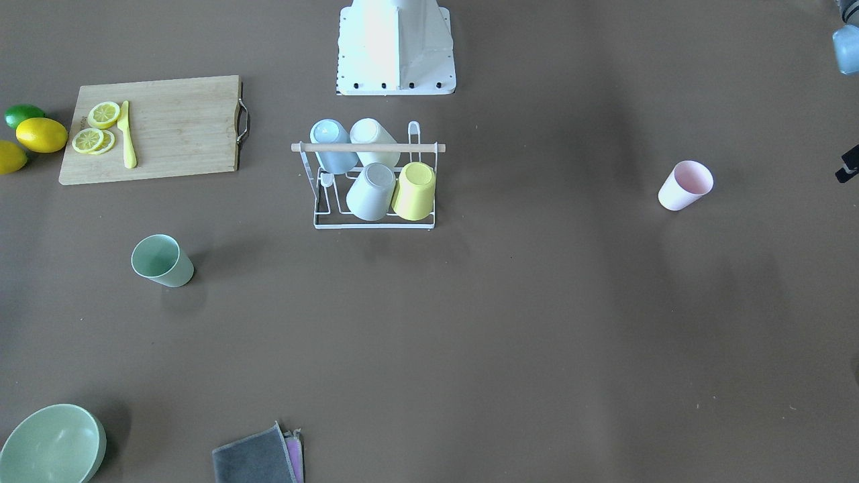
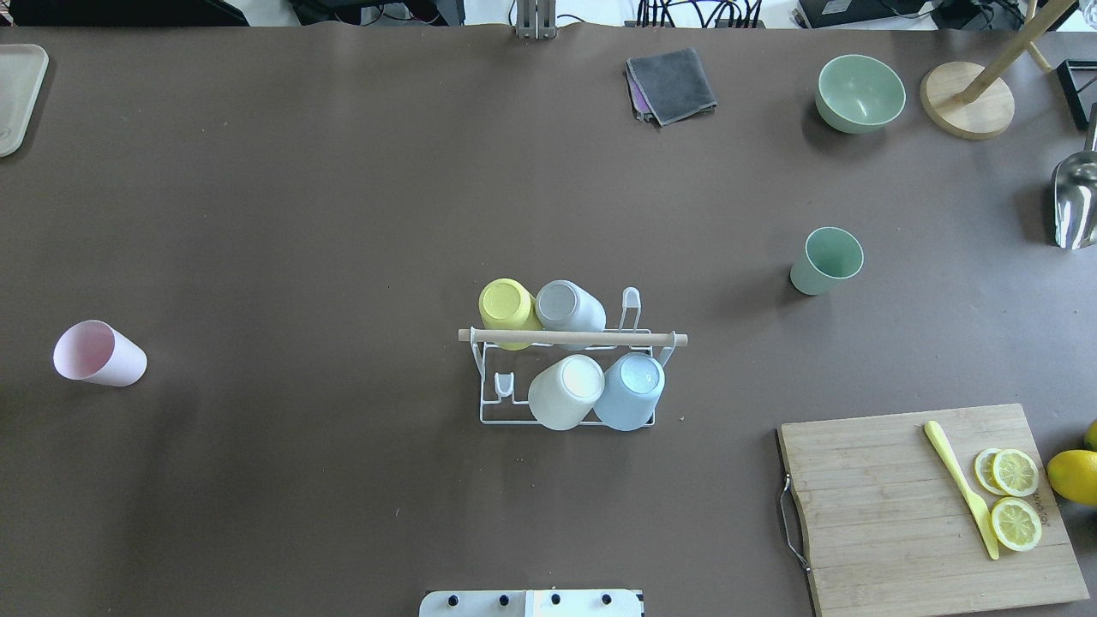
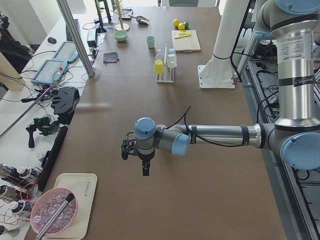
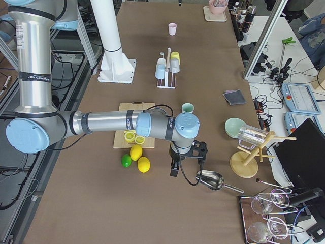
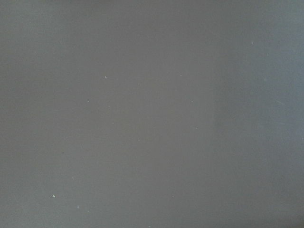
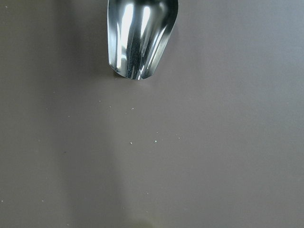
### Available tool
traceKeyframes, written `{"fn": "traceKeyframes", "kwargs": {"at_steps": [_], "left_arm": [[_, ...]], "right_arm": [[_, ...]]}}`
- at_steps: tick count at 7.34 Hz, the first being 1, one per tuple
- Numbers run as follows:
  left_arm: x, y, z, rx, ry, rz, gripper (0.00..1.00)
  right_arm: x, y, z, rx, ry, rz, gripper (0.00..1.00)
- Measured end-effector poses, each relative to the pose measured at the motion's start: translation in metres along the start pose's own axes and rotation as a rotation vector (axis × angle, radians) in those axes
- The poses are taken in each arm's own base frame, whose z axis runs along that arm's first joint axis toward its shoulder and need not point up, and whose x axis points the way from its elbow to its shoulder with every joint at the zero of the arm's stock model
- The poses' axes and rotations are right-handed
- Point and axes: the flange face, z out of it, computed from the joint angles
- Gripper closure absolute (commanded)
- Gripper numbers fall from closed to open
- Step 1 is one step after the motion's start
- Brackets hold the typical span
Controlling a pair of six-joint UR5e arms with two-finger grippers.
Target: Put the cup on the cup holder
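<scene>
pink cup (image 2: 98, 354) stands upright on the worktop (image 2: 343, 214), well apart from the cup holder (image 2: 572, 338) on the robot's left; green cup (image 2: 826, 261) on its other side. we cannot tell whether left end effector (image 3: 145, 169) or right end effector (image 4: 175, 169) is clenched.

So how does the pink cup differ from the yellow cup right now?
The pink cup stands mouth up on the bare table; the yellow cup sits mouth down on the rack. The pink cup is alone, far off on the robot's left; the yellow cup is right beside a grey cup. Both are plain handleless tumblers of like size.
</scene>
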Motion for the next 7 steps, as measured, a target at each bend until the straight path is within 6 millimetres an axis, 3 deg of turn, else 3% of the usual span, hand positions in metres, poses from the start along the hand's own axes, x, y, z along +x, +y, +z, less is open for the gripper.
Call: {"fn": "traceKeyframes", "kwargs": {"at_steps": [7], "left_arm": [[-0.0008,0.0002,-0.0008,0.000,0.001,-0.003,0.02]], "right_arm": [[0.0043,0.0043,0.0016,-0.003,-0.004,0.012,0.00]]}}
